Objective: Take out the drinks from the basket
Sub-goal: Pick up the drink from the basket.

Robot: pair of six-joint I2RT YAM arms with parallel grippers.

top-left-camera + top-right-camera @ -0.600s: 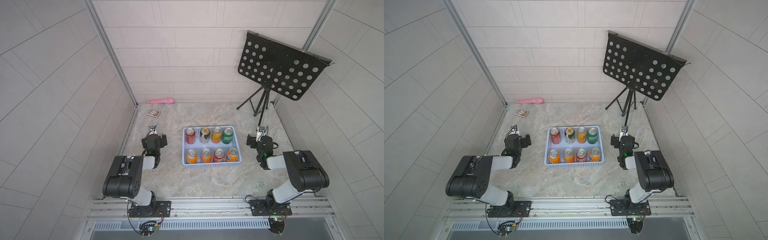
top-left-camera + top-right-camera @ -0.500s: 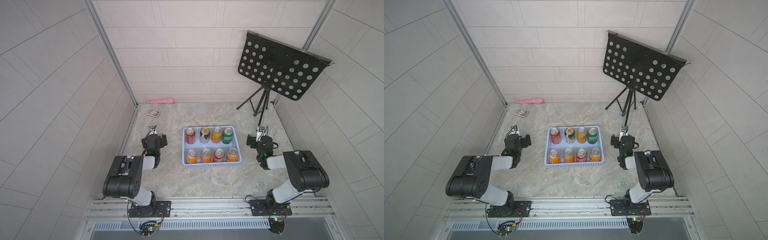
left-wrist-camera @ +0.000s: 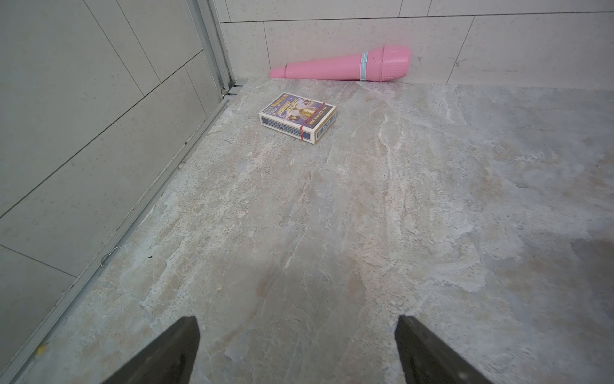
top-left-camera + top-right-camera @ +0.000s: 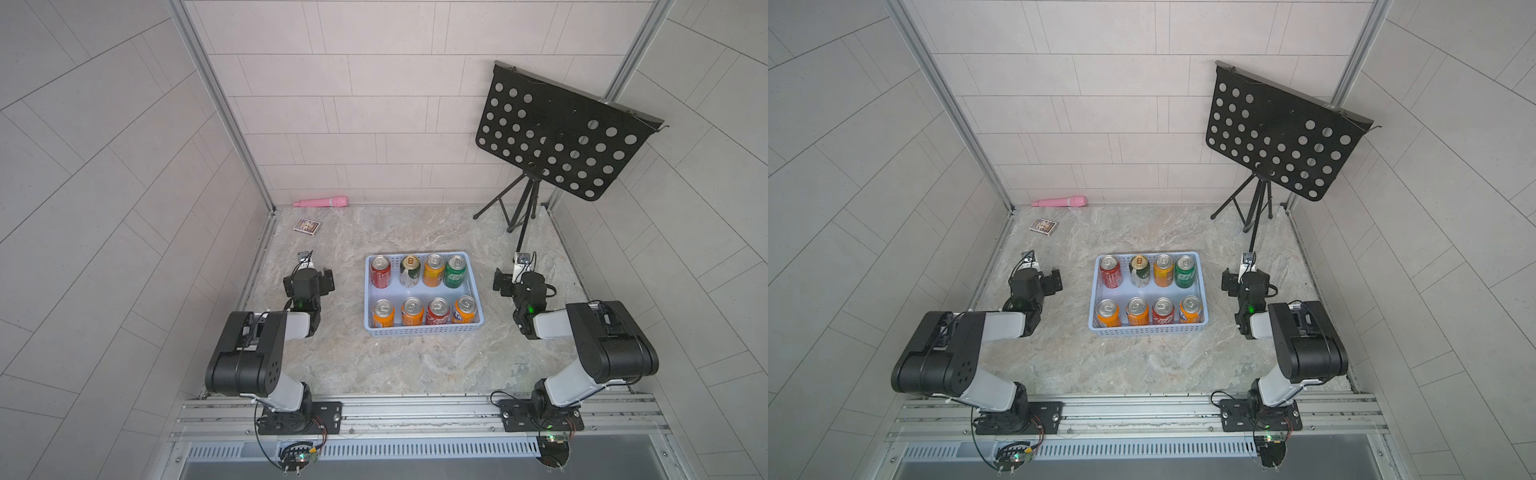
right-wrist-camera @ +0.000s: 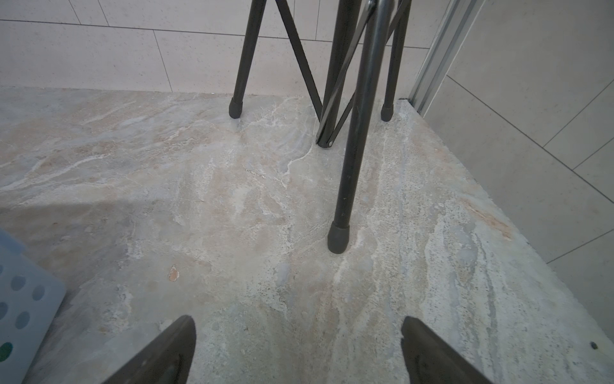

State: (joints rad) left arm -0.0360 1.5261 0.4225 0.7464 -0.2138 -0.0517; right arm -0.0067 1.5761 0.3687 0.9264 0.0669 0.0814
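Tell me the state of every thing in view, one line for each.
basket, on the table, holding eight cans
cans, all upright, two rows of four, none taken out
left gripper, open, empty, apart from the basket
right gripper, open, empty, apart from the basket
music stand, standing on its three legs
pink microphone, lying on its side
card box, lying flat, red band around it

We see a light-blue basket with small holes in its sides. The orange cans, red cans and green can have silver tops; the white-green can has a gold top. The microphone is pink with a pale blue band, the stand black with round holes, the table marbled beige-grey.
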